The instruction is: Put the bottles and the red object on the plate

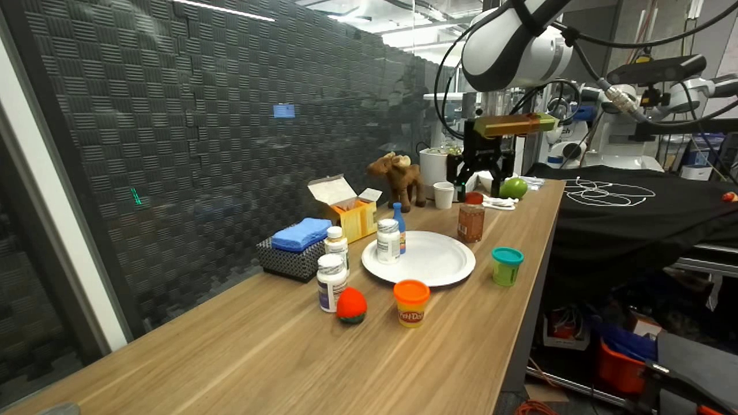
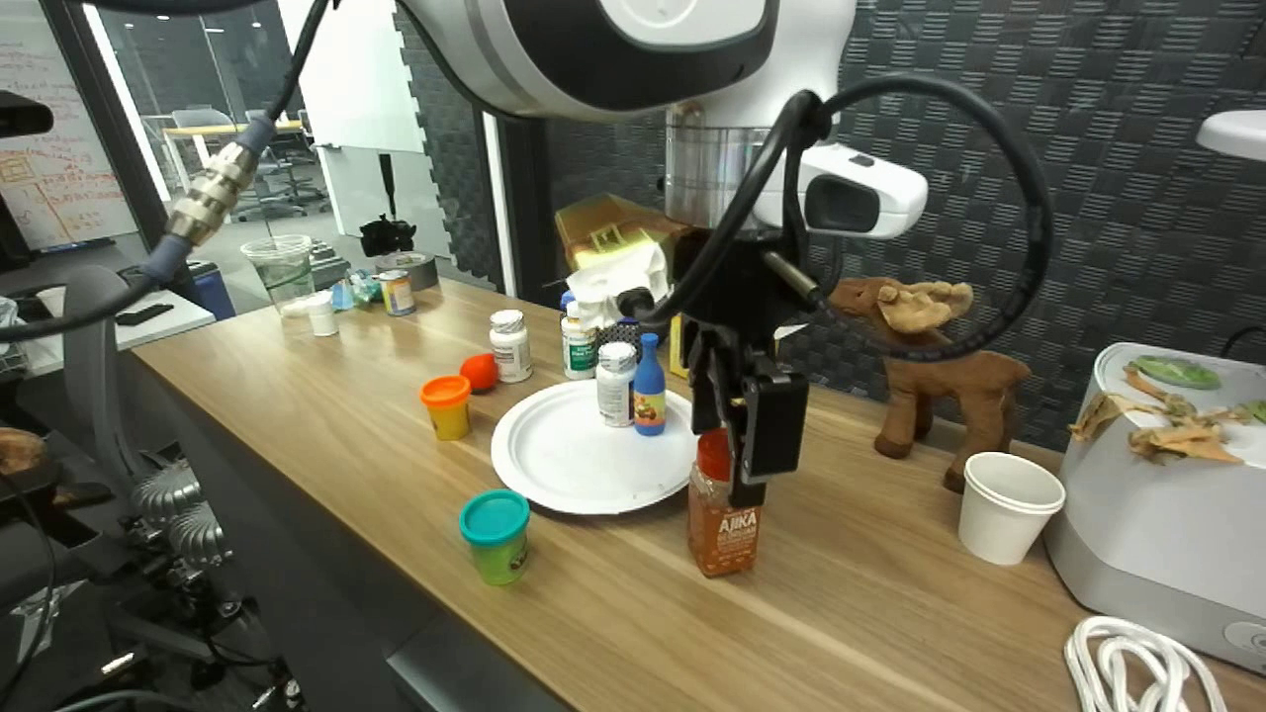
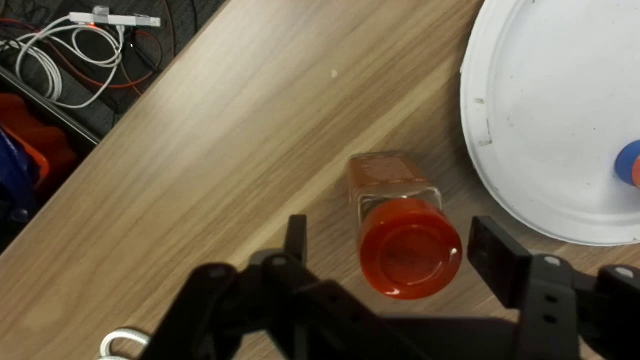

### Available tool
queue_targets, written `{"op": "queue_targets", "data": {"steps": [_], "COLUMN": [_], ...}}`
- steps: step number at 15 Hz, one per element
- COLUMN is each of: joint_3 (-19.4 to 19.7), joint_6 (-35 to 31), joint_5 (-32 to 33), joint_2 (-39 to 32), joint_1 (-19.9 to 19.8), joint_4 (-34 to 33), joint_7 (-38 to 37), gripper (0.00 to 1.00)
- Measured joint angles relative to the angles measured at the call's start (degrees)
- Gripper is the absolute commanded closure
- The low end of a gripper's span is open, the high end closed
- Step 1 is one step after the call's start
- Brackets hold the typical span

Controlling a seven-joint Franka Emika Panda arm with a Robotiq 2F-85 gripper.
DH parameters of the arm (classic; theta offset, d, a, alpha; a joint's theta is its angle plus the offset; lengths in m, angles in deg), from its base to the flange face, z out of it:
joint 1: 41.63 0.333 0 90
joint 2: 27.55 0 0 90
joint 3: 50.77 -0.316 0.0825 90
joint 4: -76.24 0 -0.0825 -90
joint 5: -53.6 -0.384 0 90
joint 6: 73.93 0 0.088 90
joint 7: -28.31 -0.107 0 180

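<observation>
Jaws: spread, standing one on each side of the red cap (image 3: 410, 250), with a gap showing on both sides in the wrist view.
Brownish bottle (image 2: 726, 534): under that cap, upright on the bench (image 1: 259, 351), just beside the plate (image 2: 554, 465) and off it.
Plate: round, white, flat on the bench, bearing two bottles.
White bottle (image 2: 614, 391): upright on the plate, pale cap.
Blue bottle (image 2: 649, 396): upright on the plate too, just beside the white one.
Purple-labelled bottle (image 1: 332, 285): white, upright on the bench, off the plate.
Green-labelled bottle (image 2: 580, 351): white, upright just beside it, likewise off the plate.
Red object (image 1: 351, 302): on the bench, just beside the purple-labelled bottle; cannot tell whether they touch; dark green underneath.
Play-Doh tub (image 1: 411, 305): yellow, orange lid, between the red object and the plate's near side in an exterior view.
Green tub (image 2: 499, 549): teal lid, near the plate, toward the bench's edge.
Yellow box (image 1: 357, 222): flaps open, near the wall.
Plush animal (image 2: 949, 381): brown, standing on the bench.
Paper cup (image 2: 1004, 524): white, upright near it.
</observation>
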Motion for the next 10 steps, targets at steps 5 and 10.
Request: {"op": "queue_targets", "data": {"steps": [5,10], "joint_3": [0.01,0.01], "joint_6": [-1.2,-1.4], "joint_5": [-0.31,-2.23], "joint_2": [-0.03,-0.04], "joint_1": [-0.14,-0.15], "joint_4": [-0.45,-0.52], "joint_7": [1.2,3.24], "gripper": [0.76,0.76]}}
